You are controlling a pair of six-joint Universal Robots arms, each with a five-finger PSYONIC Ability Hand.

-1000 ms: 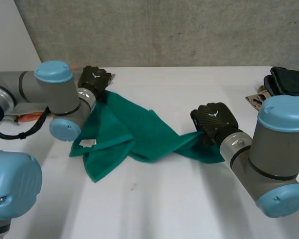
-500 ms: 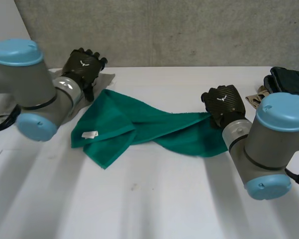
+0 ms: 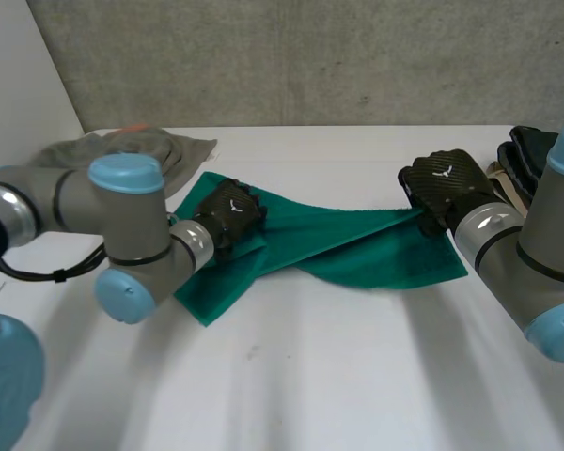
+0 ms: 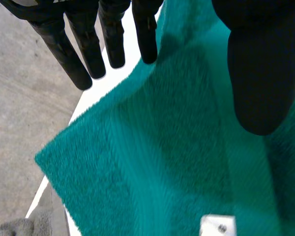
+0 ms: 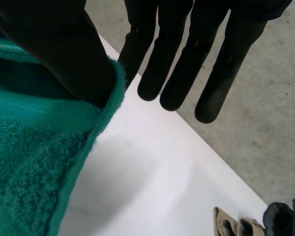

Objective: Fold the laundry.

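Your white table (image 3: 338, 376) carries a green towel (image 3: 357, 254) stretched across its far half, twisted once at the middle. The towel's left end lies doubled in layers and its right end is held up off the table by your right hand.

Your left arm (image 3: 75, 193) comes in from the left edge and bends at the elbow. It brings the left hand (image 3: 230, 214) palm-down over the doubled left end of the towel. In the left wrist view the fingers (image 4: 83, 54) are straight and slightly spread, reaching past the towel's far edge. The thumb (image 4: 260, 73) stands well apart over the cloth, and nothing is gripped.

Your right arm (image 3: 536, 254) reaches in from the right edge, with the right hand (image 3: 446, 183) at the towel's far right corner. In its wrist view the fingers (image 5: 172, 64) are straight and held out beyond the towel's edge. The hem lies against the thumb (image 5: 64, 44), and the hand holds it up.

A grey cloth (image 3: 146, 150) is heaped at the table's far left corner, just beside the towel. Black items (image 3: 545, 150) sit at the far right edge. A small white label (image 4: 217, 227) shows on the towel below the left palm.
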